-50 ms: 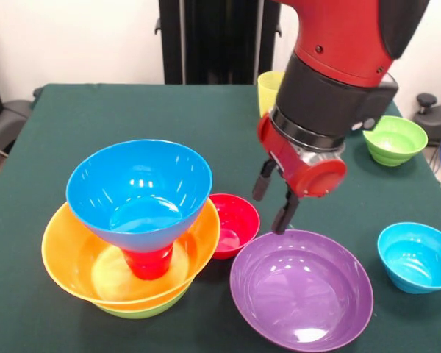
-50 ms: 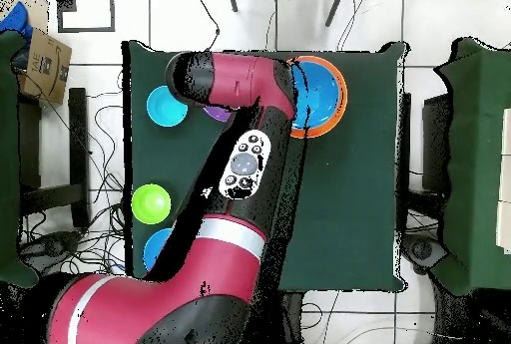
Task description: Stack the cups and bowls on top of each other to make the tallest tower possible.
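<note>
The tower stands at the front left: a lime-green bowl [image 1: 141, 309] at the bottom, a large orange bowl [image 1: 70, 257] in it, a red cup [image 1: 148, 263] upright inside, and a blue bowl [image 1: 140, 184] resting on the cup. From overhead the blue bowl [image 2: 319, 89] shows ringed by the orange bowl's rim [image 2: 321, 131]. My gripper [image 1: 274, 197] hangs open and empty above the far rim of the purple bowl [image 1: 301, 290], just right of the small red bowl [image 1: 237, 219]. The yellow cup [image 1: 267, 88] stands behind the arm.
A small blue bowl [image 1: 415, 256] [image 2: 165, 107] sits at the right, a ribbed green bowl [image 1: 395, 140] [image 2: 152, 202] farther back. Overhead, the arm [image 2: 240, 161] covers the table's middle and half hides another blue bowl [image 2: 155, 250].
</note>
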Action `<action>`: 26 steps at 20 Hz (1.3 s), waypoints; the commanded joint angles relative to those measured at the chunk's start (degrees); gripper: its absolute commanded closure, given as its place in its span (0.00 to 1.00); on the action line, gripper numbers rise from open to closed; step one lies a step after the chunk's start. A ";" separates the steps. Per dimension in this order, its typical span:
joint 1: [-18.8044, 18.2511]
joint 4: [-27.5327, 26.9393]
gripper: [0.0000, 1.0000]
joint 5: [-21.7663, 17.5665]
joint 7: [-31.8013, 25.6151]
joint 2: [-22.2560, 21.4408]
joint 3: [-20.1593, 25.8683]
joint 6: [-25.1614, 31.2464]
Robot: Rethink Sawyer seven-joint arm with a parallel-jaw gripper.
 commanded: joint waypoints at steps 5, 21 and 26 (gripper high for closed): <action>2.32 -0.64 0.00 7.22 15.48 0.96 2.24 -0.84; 2.18 0.95 0.00 10.87 12.34 3.68 -0.71 -7.05; 2.45 3.72 0.00 11.20 11.93 3.71 -0.47 -10.84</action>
